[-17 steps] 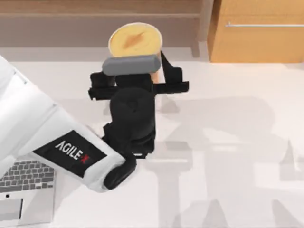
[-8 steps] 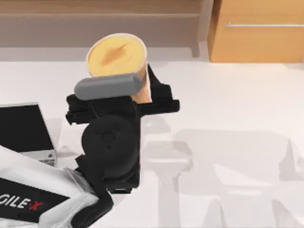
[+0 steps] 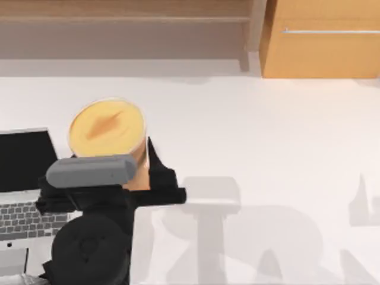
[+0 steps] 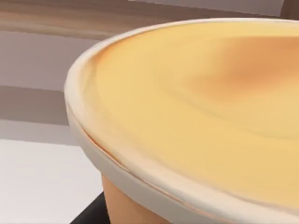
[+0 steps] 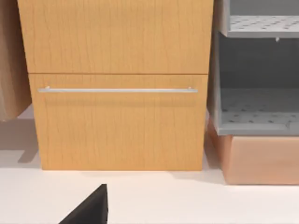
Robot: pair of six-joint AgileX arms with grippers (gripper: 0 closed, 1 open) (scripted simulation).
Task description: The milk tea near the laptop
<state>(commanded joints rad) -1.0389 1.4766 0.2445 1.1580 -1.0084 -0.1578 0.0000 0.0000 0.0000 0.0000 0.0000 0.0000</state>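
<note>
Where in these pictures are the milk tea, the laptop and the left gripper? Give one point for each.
milk tea (image 3: 107, 127): top view, on its flat yellow-orange top.
laptop (image 3: 24, 159): top view, on its black screen.
left gripper (image 3: 122, 178): top view, at the cup's side, between its dark fingers.

Wooden cabinet (image 5: 117, 84) beside grey shelves (image 5: 257, 70).

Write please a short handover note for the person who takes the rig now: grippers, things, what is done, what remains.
Left gripper: shut on the milk tea, holding it beside the laptop, at the table's left.
Right arm: parked; a dark part of it shows in its wrist view, facing a wooden cabinet.
Done: cup brought close to the laptop.
Left: probably set it down on the table and release.
</note>
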